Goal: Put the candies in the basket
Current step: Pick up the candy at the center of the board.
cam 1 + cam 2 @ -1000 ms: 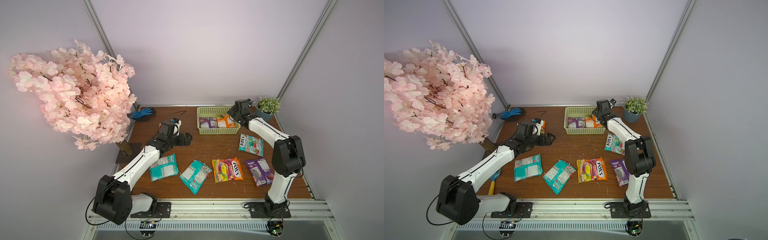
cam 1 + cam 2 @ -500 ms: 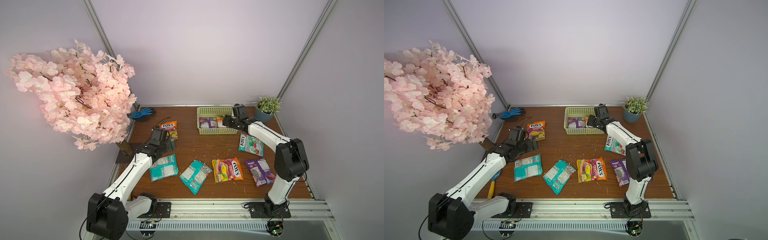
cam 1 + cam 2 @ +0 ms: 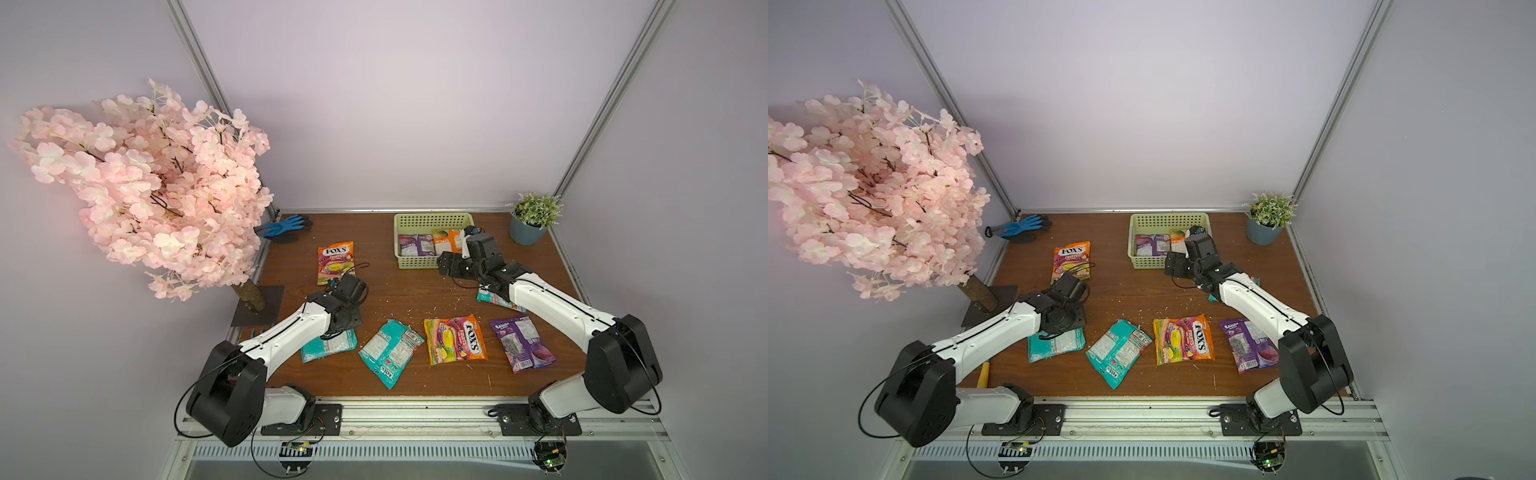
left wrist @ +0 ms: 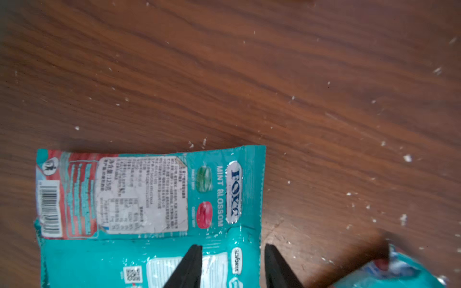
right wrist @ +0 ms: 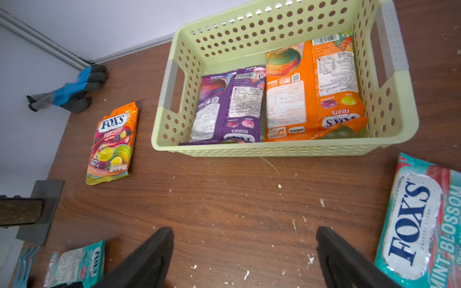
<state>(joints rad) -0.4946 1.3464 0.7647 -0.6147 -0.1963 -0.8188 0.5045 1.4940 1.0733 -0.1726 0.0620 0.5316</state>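
The pale yellow-green basket (image 3: 432,216) (image 5: 274,149) stands at the back of the table and holds a purple candy bag (image 5: 229,104) and an orange one (image 5: 311,87). Several candies lie on the wood: orange (image 3: 336,262), teal (image 3: 328,347), teal (image 3: 390,351), orange (image 3: 455,338), purple (image 3: 521,343), and a teal one (image 3: 494,299) partly under my right arm. My left gripper (image 4: 232,246) points down at the leftmost teal bag (image 4: 149,194), jaws apart and straddling its short edge. My right gripper (image 5: 244,230) hangs open over bare wood just in front of the basket.
A pink blossom tree (image 3: 145,187) on a dark base plate (image 3: 259,311) overhangs the left edge. A blue glove (image 3: 282,226) lies at the back left. A potted plant (image 3: 528,232) stands at the back right. White crumbs dot the wood.
My left arm swung from the far orange bag back to the near teal bag and its jaws narrowed. My right gripper backed out of the basket and opened wide.
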